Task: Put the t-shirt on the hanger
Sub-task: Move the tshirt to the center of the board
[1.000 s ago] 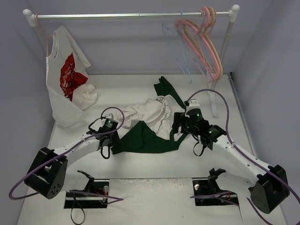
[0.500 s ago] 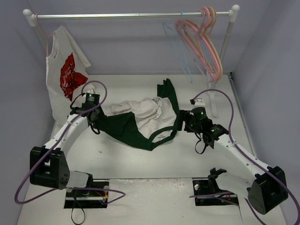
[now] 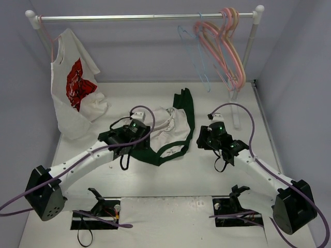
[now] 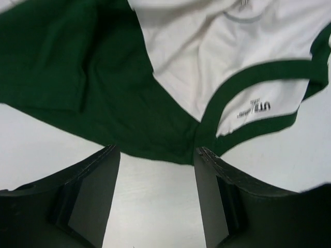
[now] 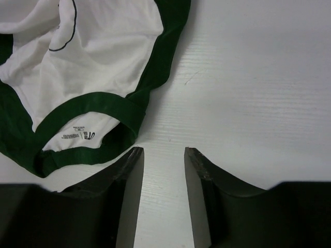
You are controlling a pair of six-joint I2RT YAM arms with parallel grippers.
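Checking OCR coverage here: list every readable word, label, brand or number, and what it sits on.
Neck print inside the t-shirt collar: largest letters possibly "UT", the rest blurred; upside down and too small in the right wrist view.
Dark print on the t-shirt front: only a thin curved line, no letters.
Red graphic on the hanging white shirt: no legible text.

The t-shirt lies bunched mid-table, with the left pincer at its left side and the right pincer just right of it. Behind, on the rail, a printed shirt hangs far left, and the wire hanger hangs just left of the thicker hangers.
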